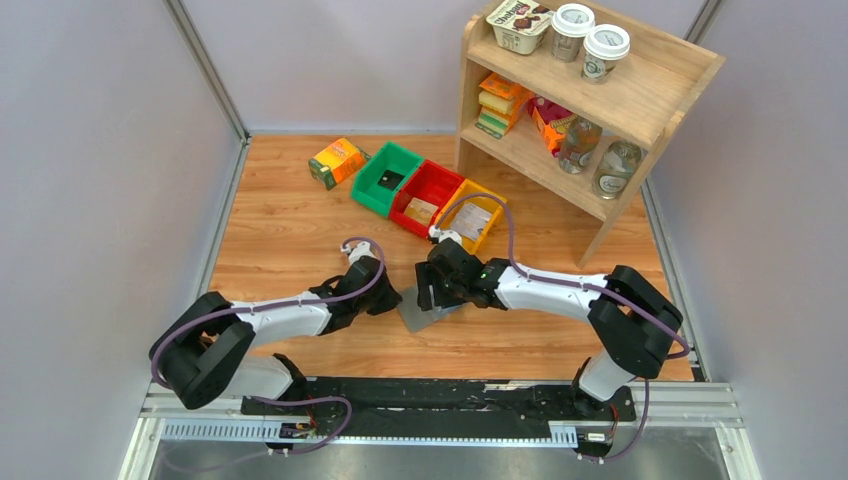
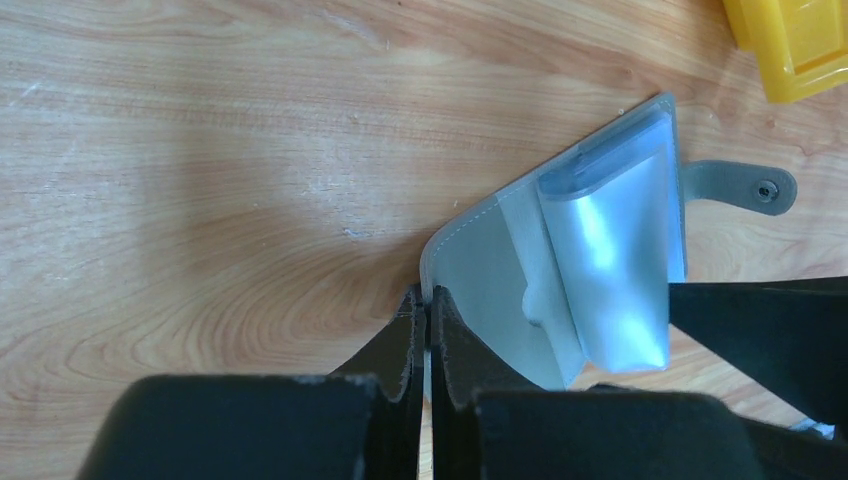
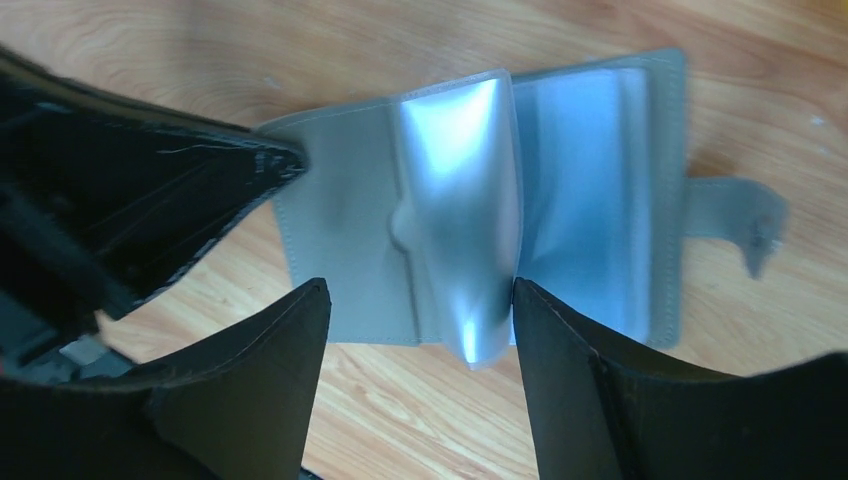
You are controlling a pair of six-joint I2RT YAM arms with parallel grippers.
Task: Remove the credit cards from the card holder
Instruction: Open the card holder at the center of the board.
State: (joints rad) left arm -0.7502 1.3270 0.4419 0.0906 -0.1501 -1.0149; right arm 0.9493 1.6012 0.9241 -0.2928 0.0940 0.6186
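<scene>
The grey card holder (image 3: 340, 220) lies spread open on the wooden table, snap tab (image 2: 745, 185) pointing away. Its clear card pockets (image 3: 460, 210) stand up in a shiny fan. I see no credit cards in those pockets. A small black card (image 1: 390, 180) lies in the green bin. My left gripper (image 2: 427, 300) is shut on the near corner of the holder's cover. My right gripper (image 3: 418, 290) hovers open over the holder, its fingers astride the raised pocket leaf, and the right fingertip (image 3: 530, 310) is at the leaf's edge. From above, both grippers meet over the holder (image 1: 420, 318).
Green (image 1: 372, 190), red (image 1: 440, 180) and yellow (image 1: 492, 200) bins sit in a row behind the holder. An orange-green carton (image 1: 337, 162) lies to their left. A wooden shelf (image 1: 660, 100) with cups, bottles and boxes stands at the back right.
</scene>
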